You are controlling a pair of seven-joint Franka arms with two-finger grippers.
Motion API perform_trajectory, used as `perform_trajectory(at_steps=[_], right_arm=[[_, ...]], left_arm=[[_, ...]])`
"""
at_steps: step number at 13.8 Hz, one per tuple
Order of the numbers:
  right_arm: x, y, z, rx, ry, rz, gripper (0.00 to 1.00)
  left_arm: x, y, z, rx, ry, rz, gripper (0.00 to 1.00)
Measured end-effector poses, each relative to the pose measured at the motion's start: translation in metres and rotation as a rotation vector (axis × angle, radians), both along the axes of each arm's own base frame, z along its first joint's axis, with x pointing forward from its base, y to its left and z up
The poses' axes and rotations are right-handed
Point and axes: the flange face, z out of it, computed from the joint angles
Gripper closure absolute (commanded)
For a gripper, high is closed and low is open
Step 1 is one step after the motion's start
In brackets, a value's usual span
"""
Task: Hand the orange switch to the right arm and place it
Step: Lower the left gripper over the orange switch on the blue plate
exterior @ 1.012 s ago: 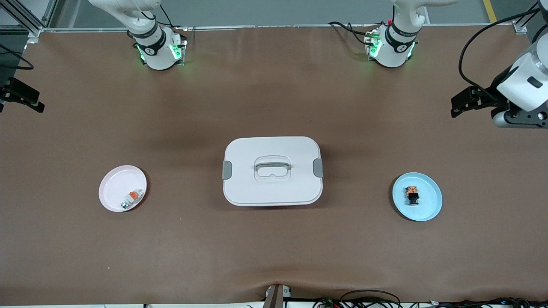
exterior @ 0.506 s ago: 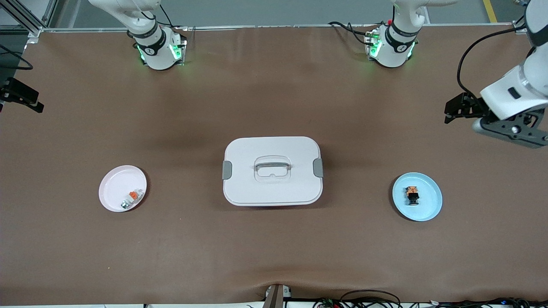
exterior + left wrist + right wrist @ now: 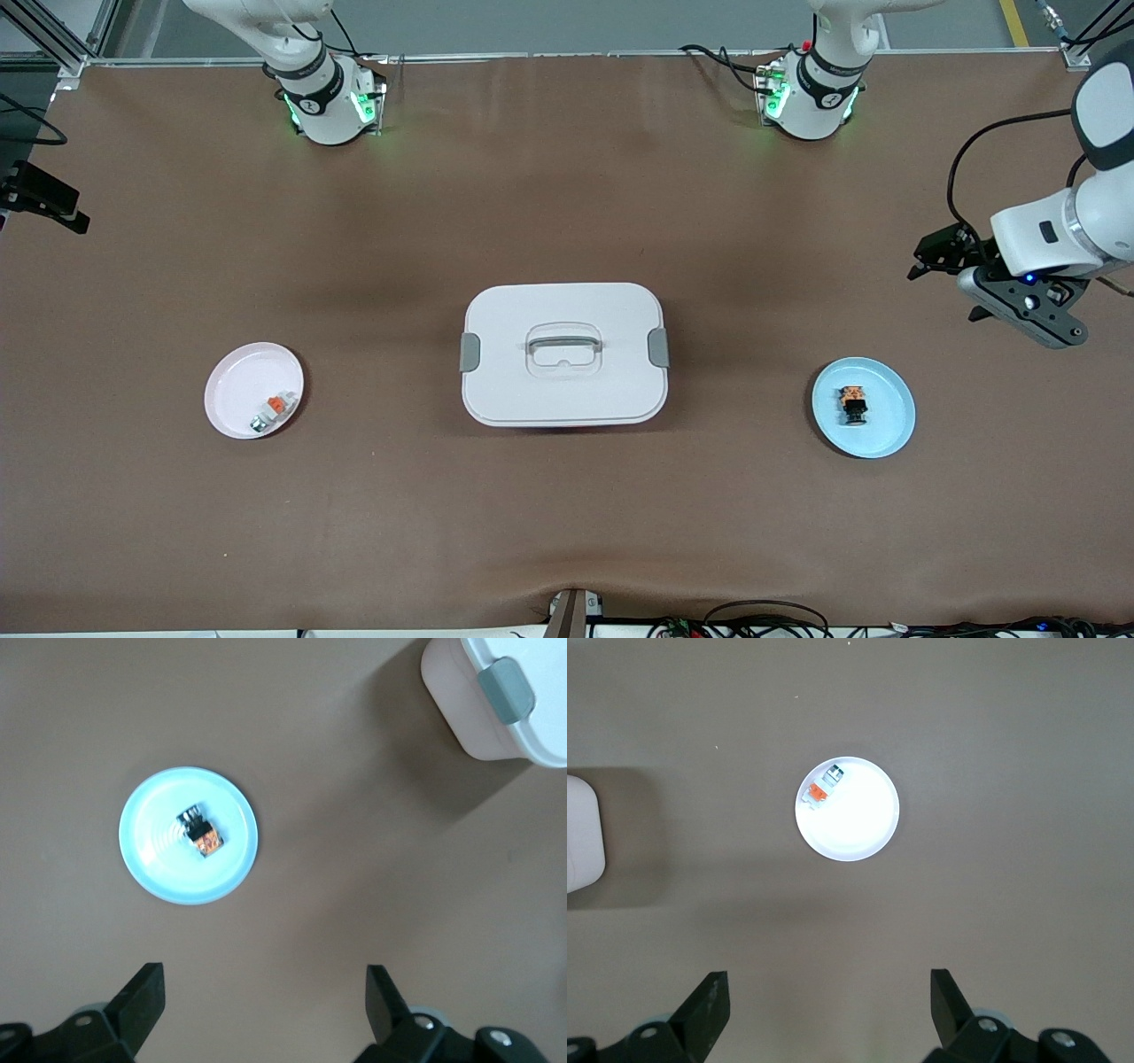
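Observation:
The orange switch (image 3: 853,404) is a stubby black part with an orange section. It lies in the light blue plate (image 3: 893,427) toward the left arm's end of the table. It also shows in the left wrist view (image 3: 202,834) on the same plate (image 3: 146,870). My left gripper (image 3: 932,257) is open and empty in the air over bare table beside that plate; in its wrist view (image 3: 263,981) the jaws stand wide apart. My right gripper (image 3: 73,217) hangs open and empty, high over the right arm's end of the table (image 3: 830,985).
A white lidded box (image 3: 563,390) with grey clips stands mid-table and shows in both wrist views (image 3: 523,735) (image 3: 580,837). A pink plate (image 3: 232,390) (image 3: 864,824) toward the right arm's end holds a whitish-grey part with an orange tab (image 3: 273,410) (image 3: 822,787).
My left arm has swung down and in, bringing its gripper closer to the blue plate. The right gripper has barely moved. The switch and both plates have not moved.

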Motion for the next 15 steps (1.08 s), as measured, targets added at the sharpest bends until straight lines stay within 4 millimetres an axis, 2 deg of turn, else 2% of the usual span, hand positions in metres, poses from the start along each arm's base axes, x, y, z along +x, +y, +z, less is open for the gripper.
perform_trajectory(at_steps=[3,11,13,15], right_arm=[[0.0,0.0,0.0,0.0,0.0,0.0,0.0],[0.0,0.002,0.0,0.03,-0.003,-0.078,0.0],[0.0,0.002,0.0,0.034,-0.004,-0.081,0.0],[0.0,0.002,0.0,0.034,-0.004,-0.082,0.0]], left_arm=[[0.006,0.004,-0.039,-0.007,-0.05,-0.103,0.0],[0.042,0.009,-0.161,-0.027,-0.117,-0.603,0.0],[0.047,0.01,-0.178,-0.018,-0.12,-0.675,0.0],[0.049,0.005,-0.181,0.04,-0.113,-0.742,0.0]])
